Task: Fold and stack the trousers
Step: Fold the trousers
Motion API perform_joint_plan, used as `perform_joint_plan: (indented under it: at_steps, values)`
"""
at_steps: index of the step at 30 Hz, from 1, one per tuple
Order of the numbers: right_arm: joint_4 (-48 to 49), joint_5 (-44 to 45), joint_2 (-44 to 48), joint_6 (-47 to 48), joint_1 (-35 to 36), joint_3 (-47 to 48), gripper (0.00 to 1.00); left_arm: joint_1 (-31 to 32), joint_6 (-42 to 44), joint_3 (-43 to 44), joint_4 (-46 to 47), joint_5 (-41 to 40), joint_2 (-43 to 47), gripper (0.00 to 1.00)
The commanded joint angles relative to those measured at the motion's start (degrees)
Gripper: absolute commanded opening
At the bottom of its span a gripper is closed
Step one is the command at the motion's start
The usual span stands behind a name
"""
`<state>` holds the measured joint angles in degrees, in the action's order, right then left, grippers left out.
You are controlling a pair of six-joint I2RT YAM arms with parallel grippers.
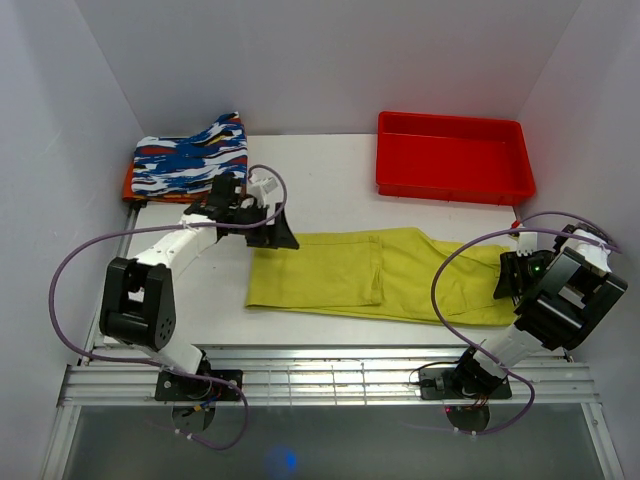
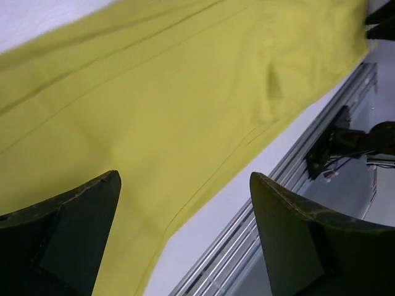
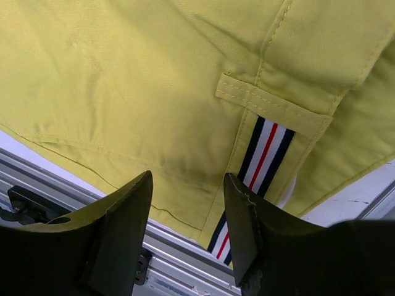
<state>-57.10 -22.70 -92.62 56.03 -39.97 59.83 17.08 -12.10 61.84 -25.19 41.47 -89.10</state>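
The yellow-green trousers (image 1: 400, 275) lie flat across the middle of the table, leg ends to the left and waist to the right, with a fold line near the middle. My left gripper (image 1: 277, 236) is open and empty over their far left corner. In the left wrist view (image 2: 185, 185) one finger is above the cloth (image 2: 185, 92) and the other above the rail. My right gripper (image 1: 508, 278) is open and empty just above the waist end. In the right wrist view (image 3: 188, 185) the cloth (image 3: 154, 80) and its dark, white and red striped band (image 3: 265, 145) lie below the fingers.
A folded blue, white, black and orange patterned garment (image 1: 190, 160) lies at the back left. A red tray (image 1: 450, 160) stands at the back right. An aluminium rail (image 1: 330, 375) runs along the near edge, close to the trousers' front hem.
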Motion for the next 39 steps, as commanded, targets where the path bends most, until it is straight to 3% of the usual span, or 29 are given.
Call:
perform_joint_plan:
  at_steps: [1,7,11,15,20,27,33,39]
  values:
    - [-1.0,-0.68,0.33,1.01,0.33,1.08,0.56,-4.42,13.04,-4.97,-14.0,3.63,-1.95,0.94]
    - [0.24,0.55,0.42,1.19,0.33,0.11,0.56,-14.6,16.58,-8.84,-15.5,-4.37,-7.4,0.78]
    - [-0.29,0.81,0.51,1.54,0.33,0.72,0.55,-20.06,19.47,-7.97,-15.85,-7.81,-6.27,0.77]
    - [-0.82,0.64,0.69,1.89,0.33,0.81,0.54,-22.96,24.39,-4.64,-18.48,-7.21,-4.07,0.8]
    - [-0.99,-0.06,1.12,2.07,0.33,0.02,0.54,-26.22,32.13,-3.13,-26.48,2.11,2.24,0.97]
    - [-1.52,-3.92,0.34,-0.47,0.41,1.34,0.59,-38.86,38.29,-2.17,-32.38,3.27,-0.27,0.98]
    - [3.65,-5.42,-0.81,-7.76,1.64,-1.03,0.79,-38.62,33.72,-2.52,-26.93,-5.7,1.03,0.96]
    - [8.23,-5.07,-1.86,-12.52,3.4,-5.07,0.79,-34.84,30.47,-5.5,-24.12,-10.27,2.53,0.84]
